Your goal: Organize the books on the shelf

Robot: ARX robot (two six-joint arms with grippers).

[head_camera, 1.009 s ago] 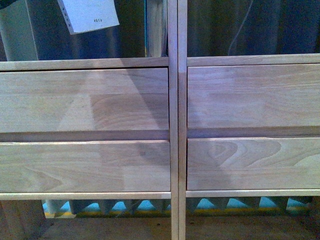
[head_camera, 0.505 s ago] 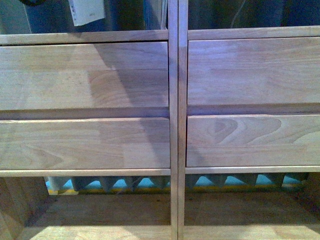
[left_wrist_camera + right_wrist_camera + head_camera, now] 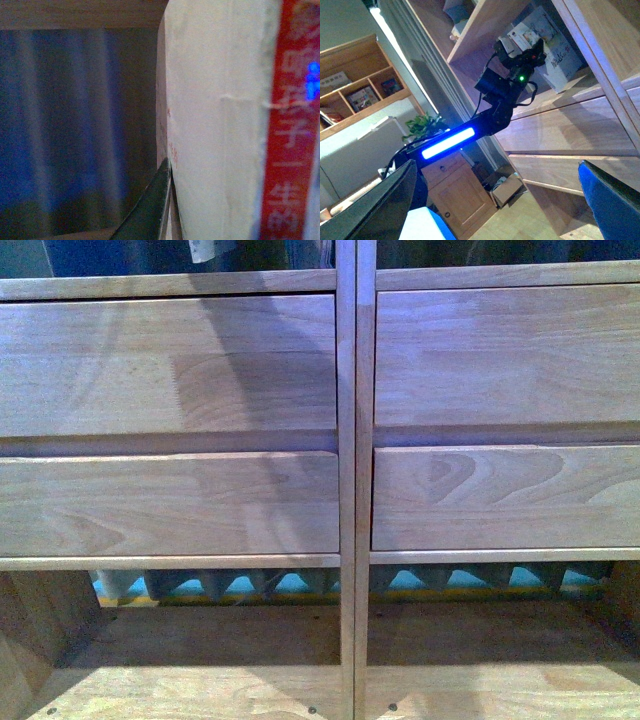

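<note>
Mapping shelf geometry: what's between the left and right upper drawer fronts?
The central upright, a narrow seam down it, stands between left upper drawer front and right upper drawer front; front view shows it.

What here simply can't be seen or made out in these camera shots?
Front view: the white book is cut off by the top edge; only a corner shows.
Left wrist view: it fills about the right half of the frame, blurred; only one finger of the left gripper shows, so its grip is unclear.
Right wrist view: the left arm hides part of the shelf behind it.
</note>
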